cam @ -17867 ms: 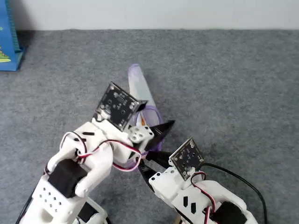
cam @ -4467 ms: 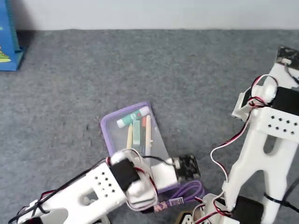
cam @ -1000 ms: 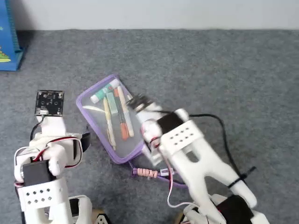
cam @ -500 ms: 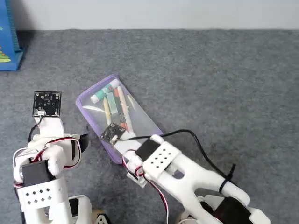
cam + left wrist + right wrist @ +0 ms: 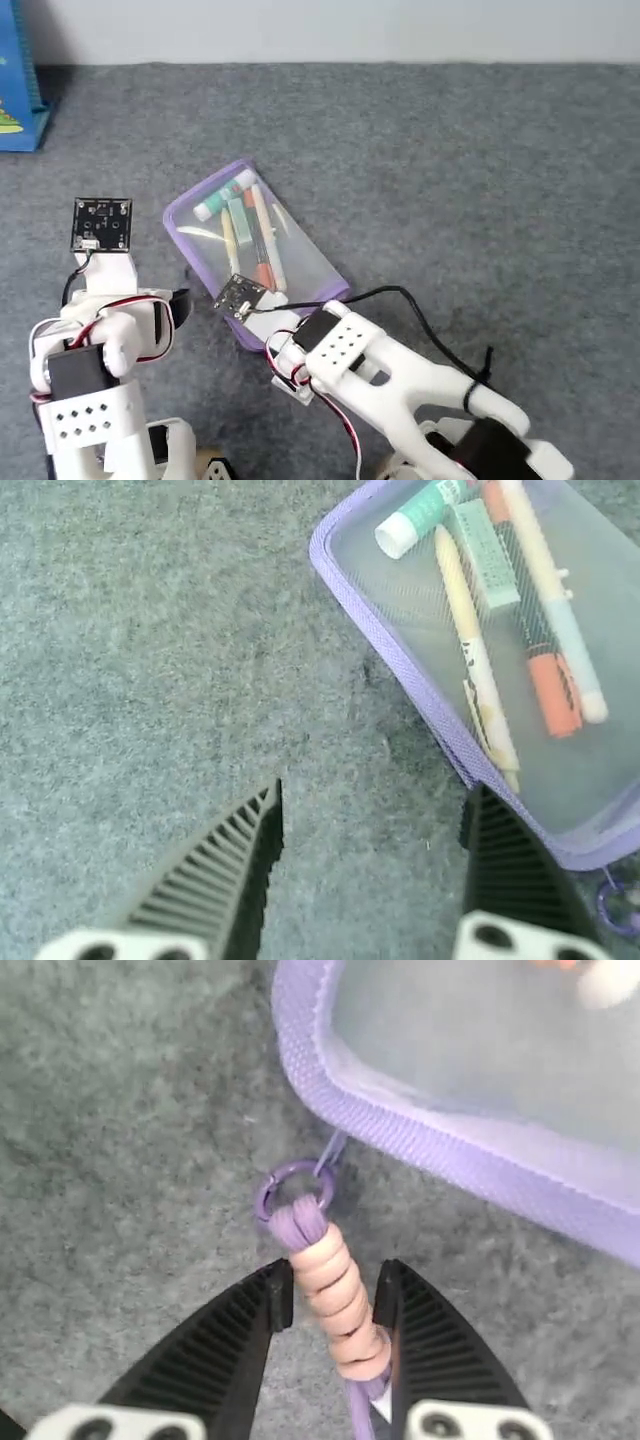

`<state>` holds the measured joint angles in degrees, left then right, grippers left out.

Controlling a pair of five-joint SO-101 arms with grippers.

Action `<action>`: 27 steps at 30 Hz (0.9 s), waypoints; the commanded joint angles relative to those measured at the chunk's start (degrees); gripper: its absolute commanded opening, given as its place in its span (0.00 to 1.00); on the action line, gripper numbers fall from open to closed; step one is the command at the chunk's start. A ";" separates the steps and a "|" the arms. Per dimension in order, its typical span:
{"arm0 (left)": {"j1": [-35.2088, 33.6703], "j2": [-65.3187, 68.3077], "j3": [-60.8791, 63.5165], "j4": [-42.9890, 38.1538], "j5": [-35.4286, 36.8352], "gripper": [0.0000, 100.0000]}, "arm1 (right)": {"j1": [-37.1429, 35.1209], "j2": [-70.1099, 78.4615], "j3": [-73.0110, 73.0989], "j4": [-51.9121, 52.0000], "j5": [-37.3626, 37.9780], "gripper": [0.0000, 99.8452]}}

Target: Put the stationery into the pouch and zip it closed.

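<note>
purple-trimmed clear pouch [image 5: 305,268], grey carpet [image 5: 480,180]

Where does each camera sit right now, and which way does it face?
High view: fixed overhead, looking down on left arm, right arm and pouch.
Left wrist view: on the left arm, facing down at carpet beside the pouch; open left gripper shows.
Right wrist view: on the right arm, facing down; right gripper opening around the beaded zip pull.
Shared: all show the pouch.

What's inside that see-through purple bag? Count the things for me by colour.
Green: 2 (capped tube, flat block)
Yellow: 1 (pencil)
Orange: 1 (marker)
Pale: 1 (pen)
Total: 5
</note>
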<state>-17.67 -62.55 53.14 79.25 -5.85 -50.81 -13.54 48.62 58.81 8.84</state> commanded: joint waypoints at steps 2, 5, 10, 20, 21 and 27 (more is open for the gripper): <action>-0.18 -0.88 -0.48 0.35 -0.70 0.28 | 2.51 3.82 -0.70 -3.65 1.05 0.12; -0.18 -0.88 -0.40 0.35 -0.70 0.28 | 2.77 4.44 -0.70 -4.79 3.16 0.00; -0.18 -0.88 -0.40 0.35 -0.70 0.28 | 4.70 3.21 -0.70 -3.82 4.13 0.01; 0.18 -0.97 0.31 -0.09 -0.70 0.28 | 11.74 -25.01 -0.44 2.95 4.13 0.01; 0.18 -0.97 0.31 -0.09 -0.70 0.28 | 11.56 -27.03 -0.18 3.82 4.13 0.01; 0.18 -0.97 0.40 -0.09 -0.70 0.28 | 10.86 -25.01 3.69 2.33 4.04 0.01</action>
<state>-17.67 -62.55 53.93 79.25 -5.85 -40.09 -38.77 51.87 62.59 12.70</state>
